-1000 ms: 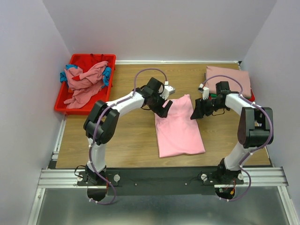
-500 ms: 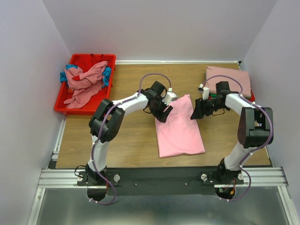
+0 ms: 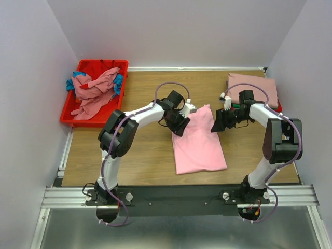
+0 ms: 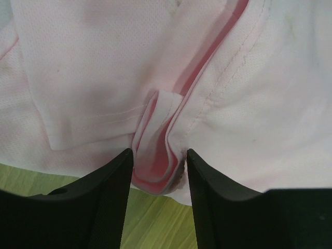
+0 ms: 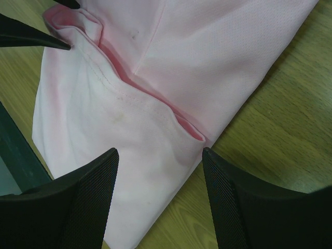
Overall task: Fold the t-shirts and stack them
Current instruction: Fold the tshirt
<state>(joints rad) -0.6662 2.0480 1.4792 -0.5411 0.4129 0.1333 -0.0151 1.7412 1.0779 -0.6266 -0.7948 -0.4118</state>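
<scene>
Now, log the key relation: the pink t-shirt [image 3: 199, 142] lies flat mid-surface, folded to a narrow panel, its long axis running 12 to 6 o'clock in the top view. Your left fingers [image 4: 106, 202] sit at its 11 o'clock corner and straddle a bunched fold of hem [image 4: 158, 155]. Cloth fills the gap and touches both inner faces, but you cannot tell whether they bite. Your right fingers [image 5: 85, 202] stand apart, holding nothing, low over the 1 o'clock corner with the layered edge directly beneath. The left arm is nearer its own corner than the right. Judgement: the coming move is a paired lift of the far edge, carried toward 6 o'clock, so the right side must pinch before you pull. The surface [image 3: 140, 155] is smooth wood grain and the cloth may drag. Room: the folded dusty rose shirt [image 3: 252, 85] lies at 2 o'clock and the red bin [image 3: 122, 65] of unfolded shirts [image 3: 93, 91] at 10 o'clock, both well apart.
</scene>
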